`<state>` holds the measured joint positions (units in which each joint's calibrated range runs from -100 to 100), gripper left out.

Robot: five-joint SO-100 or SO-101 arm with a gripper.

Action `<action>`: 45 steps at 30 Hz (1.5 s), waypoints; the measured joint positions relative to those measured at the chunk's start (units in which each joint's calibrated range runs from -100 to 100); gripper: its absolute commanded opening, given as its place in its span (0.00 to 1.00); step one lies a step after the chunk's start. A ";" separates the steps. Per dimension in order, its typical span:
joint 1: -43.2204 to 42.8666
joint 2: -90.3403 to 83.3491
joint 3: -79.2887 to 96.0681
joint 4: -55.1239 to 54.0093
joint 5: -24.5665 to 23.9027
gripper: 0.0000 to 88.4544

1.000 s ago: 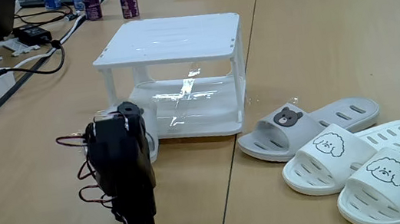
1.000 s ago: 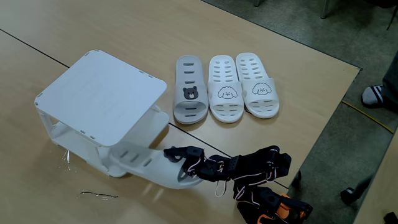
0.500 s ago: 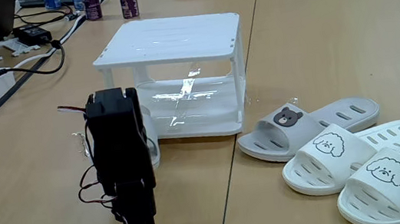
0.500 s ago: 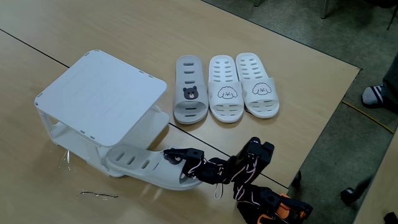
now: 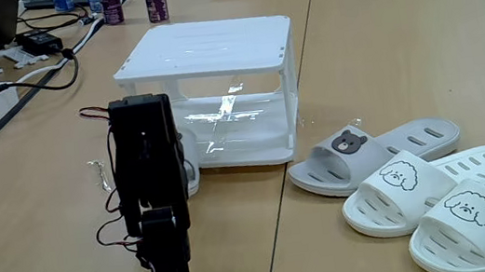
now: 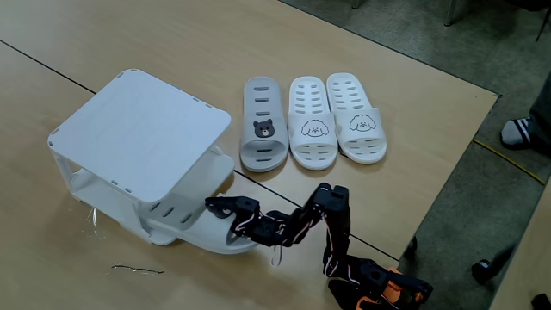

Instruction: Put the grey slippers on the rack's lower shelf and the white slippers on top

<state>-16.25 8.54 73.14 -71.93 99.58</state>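
Gripper (image 6: 217, 209) is clamped on a grey slipper (image 6: 194, 231), which lies partly under the rack (image 6: 138, 138) on its lower shelf (image 5: 237, 127). To the right, another grey slipper (image 6: 263, 125) lies beside two white slippers (image 6: 331, 116) on the table (image 6: 413, 112).

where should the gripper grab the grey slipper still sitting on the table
Probably the strap. The grey slipper lies flat, sole down, its slotted strap bearing the bear emblem. Come from above and pinch the strap edge from its open left side in a fixed view, since the white slippers crowd the other flank.
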 measured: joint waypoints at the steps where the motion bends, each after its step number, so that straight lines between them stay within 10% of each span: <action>1: 0.00 0.91 -1.62 0.00 0.00 0.01; 45: 3.22 49.24 -94.07 35.71 0.00 0.01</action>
<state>-13.03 57.77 -20.93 -36.22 99.58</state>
